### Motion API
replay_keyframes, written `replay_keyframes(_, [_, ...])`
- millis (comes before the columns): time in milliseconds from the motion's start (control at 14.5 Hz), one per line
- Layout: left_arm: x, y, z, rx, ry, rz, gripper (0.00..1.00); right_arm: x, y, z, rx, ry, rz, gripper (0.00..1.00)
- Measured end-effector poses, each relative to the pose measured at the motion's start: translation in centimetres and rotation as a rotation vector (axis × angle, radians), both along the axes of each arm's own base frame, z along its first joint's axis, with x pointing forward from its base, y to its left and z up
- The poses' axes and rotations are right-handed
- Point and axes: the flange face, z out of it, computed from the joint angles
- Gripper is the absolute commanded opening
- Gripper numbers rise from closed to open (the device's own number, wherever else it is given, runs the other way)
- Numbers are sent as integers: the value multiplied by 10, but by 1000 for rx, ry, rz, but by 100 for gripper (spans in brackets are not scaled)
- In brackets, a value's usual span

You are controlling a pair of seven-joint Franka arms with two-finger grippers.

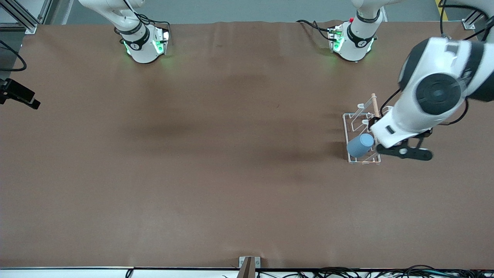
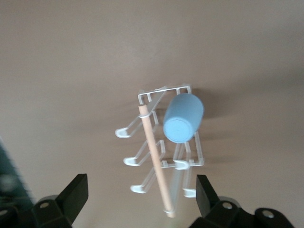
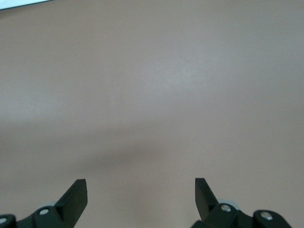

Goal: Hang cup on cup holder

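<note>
The light-blue cup [image 1: 361, 145] [image 2: 183, 118] sits tilted, mouth down, over a prong of the white wire cup holder [image 1: 352, 120] [image 2: 190, 161], at the holder's end nearer to the front camera. The cup's closed bottom faces up. A wooden rod [image 2: 154, 152] runs along the holder's top. My left gripper [image 2: 141, 187] hangs open above the holder, apart from it, nothing between its fingers. In the front view the left arm [image 1: 424, 100] covers part of the holder. My right gripper [image 3: 141, 190] is open over bare table, and that arm waits.
A brown cloth [image 1: 216, 154] covers the whole table. The arm bases [image 1: 141, 42] [image 1: 353, 42] stand along the table edge farthest from the front camera. A black gripper [image 1: 19, 94] sits at the right arm's end. A small bracket [image 1: 249, 266] is at the nearest edge.
</note>
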Motion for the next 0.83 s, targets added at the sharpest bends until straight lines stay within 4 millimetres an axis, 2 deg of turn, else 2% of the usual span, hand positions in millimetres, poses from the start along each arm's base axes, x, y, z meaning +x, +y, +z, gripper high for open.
replay_keyframes(138, [-6, 36, 43, -106, -65, 119, 100, 0, 0, 0, 0, 3, 0, 100])
replay_keyframes(276, [-20, 71, 86, -163, -131, 190, 100, -1, 0, -1, 1, 8, 0, 100])
replay_keyframes(345, [-28, 81, 104, -176, -161, 209, 100, -1, 0, -1, 1, 9, 0, 100])
replay_keyframes(483, [-47, 88, 132, -186, -206, 219, 100, -1, 0, -1, 1, 9, 0, 100])
replay_keyframes(621, [-70, 85, 147, -187, -224, 208, 100, -1, 0, -1, 1, 9, 0, 100])
replay_keyframes(828, [-89, 86, 147, -192, -215, 174, 100, -1, 0, -1, 1, 10, 0, 100])
